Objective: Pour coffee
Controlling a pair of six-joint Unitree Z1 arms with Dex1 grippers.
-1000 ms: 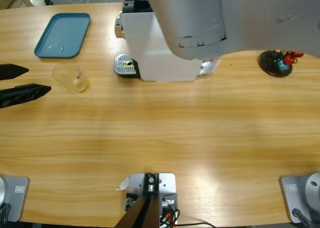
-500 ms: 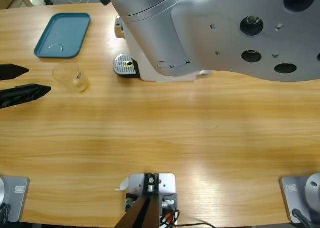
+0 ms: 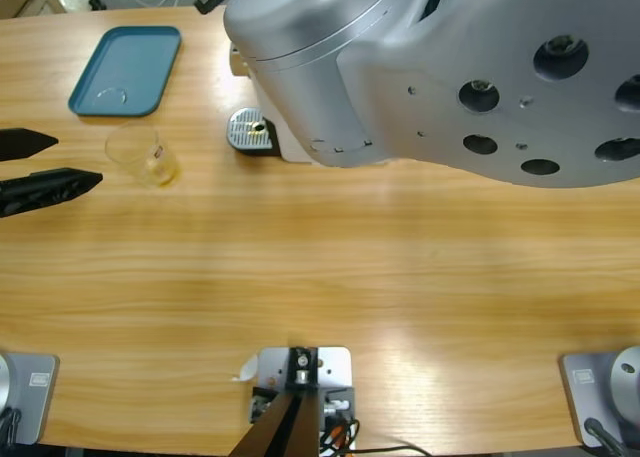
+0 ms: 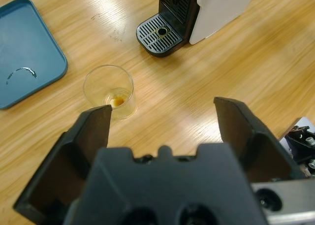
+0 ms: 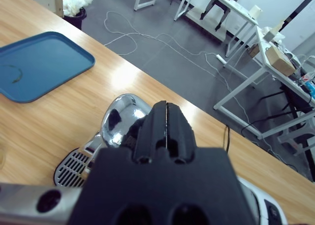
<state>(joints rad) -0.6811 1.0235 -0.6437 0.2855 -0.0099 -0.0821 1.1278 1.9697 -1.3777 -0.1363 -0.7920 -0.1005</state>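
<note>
Tumbler point(image 4: 109, 91) upright – left gripper point(image 4: 165, 126) gaping, apart.

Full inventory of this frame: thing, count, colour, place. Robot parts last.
tumbler: 1, clear glass, on the table between tray and coffee machine, upright
coffee: thin yellow-brown layer in the tumbler's bottom
tray: 1, blue, far left of the table
coffee machine: 1, white with black front, mostly hidden under the arm in the high view
drip grate: 1, black and silver, at the machine's front
table: 1, pale wood
left tool: black, jaws open, short of the tumbler, holding nothing
right tool: black, jaws shut, above the coffee machine
silver arm: large, close under the high camera
</note>
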